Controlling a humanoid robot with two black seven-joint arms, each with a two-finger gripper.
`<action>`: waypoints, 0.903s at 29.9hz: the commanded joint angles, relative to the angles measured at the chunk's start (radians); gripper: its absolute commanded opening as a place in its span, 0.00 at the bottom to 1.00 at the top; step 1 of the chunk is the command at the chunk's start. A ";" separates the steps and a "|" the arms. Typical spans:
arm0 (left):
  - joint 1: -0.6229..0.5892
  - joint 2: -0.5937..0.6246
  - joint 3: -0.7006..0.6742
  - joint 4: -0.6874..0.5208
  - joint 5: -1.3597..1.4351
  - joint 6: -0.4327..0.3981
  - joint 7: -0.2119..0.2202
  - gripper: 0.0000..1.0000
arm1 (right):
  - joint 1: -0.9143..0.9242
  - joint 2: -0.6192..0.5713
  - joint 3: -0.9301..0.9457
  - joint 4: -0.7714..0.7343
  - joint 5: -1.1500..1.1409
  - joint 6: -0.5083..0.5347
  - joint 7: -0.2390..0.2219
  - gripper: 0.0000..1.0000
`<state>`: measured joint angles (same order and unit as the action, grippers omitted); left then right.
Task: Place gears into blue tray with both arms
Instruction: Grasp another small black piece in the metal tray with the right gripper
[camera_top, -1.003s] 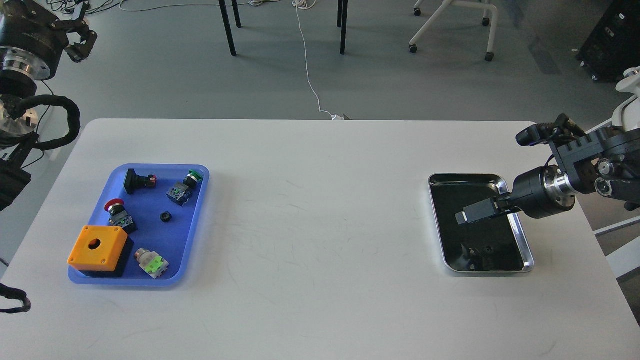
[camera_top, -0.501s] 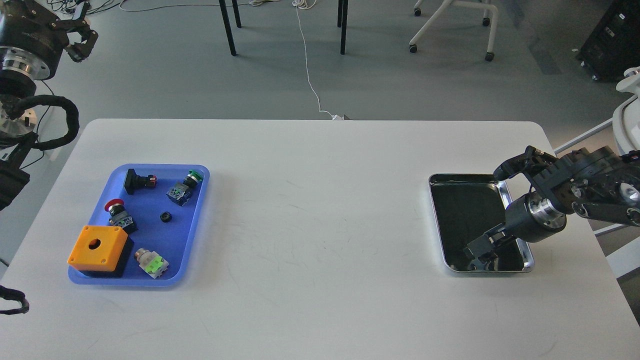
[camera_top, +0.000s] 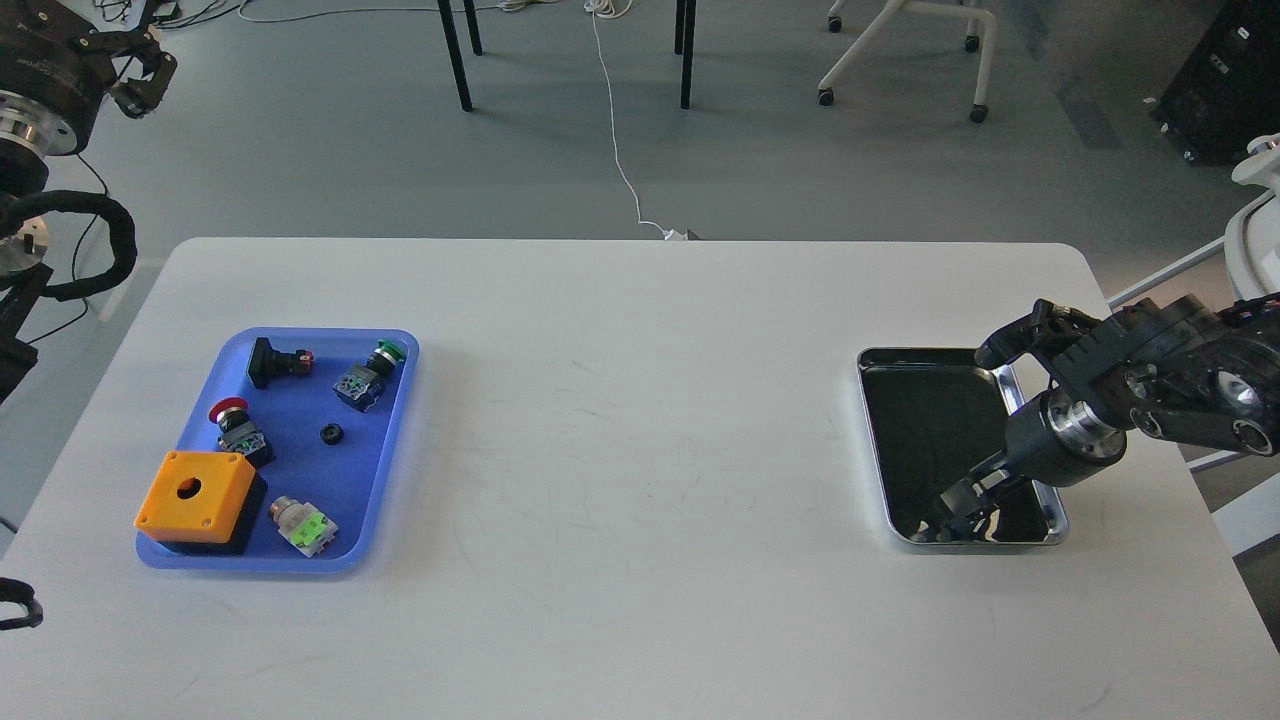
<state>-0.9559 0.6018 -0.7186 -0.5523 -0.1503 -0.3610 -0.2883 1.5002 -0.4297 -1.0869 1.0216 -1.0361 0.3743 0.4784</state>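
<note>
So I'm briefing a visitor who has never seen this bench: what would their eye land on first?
Probably the blue tray at the table's left, crowded with colourful push-button switches, a bright orange box at its near corner and one small black gear mid-tray. Next, the right gripper reaching into the near end of the shiny silver tray on the right. The left gripper hangs off the table at top left.

Left arm: matte black housing, bright silver wrist ring, faint pale lettering on the casing. A black corrugated cable sleeve loops beside it. Left gripper: black, angular links.

Right arm: black ribbed body, round silver fasteners along its side, polished silver collar on a black cylindrical wrist. Right gripper: slim, dark; jaws indistinct.
</note>
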 joint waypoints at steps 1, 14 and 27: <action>0.000 0.004 -0.002 0.000 0.000 0.001 0.000 0.98 | 0.012 -0.001 -0.010 0.002 -0.005 0.000 0.000 0.58; 0.003 0.009 0.001 0.000 0.000 0.001 -0.005 0.98 | -0.009 0.019 -0.010 -0.018 -0.004 -0.003 -0.003 0.56; 0.005 0.009 0.002 0.000 0.000 0.002 -0.008 0.98 | -0.021 0.035 -0.007 -0.032 -0.004 -0.003 0.000 0.25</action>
<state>-0.9511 0.6092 -0.7168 -0.5522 -0.1503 -0.3606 -0.2957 1.4774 -0.3917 -1.0930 0.9863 -1.0385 0.3699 0.4767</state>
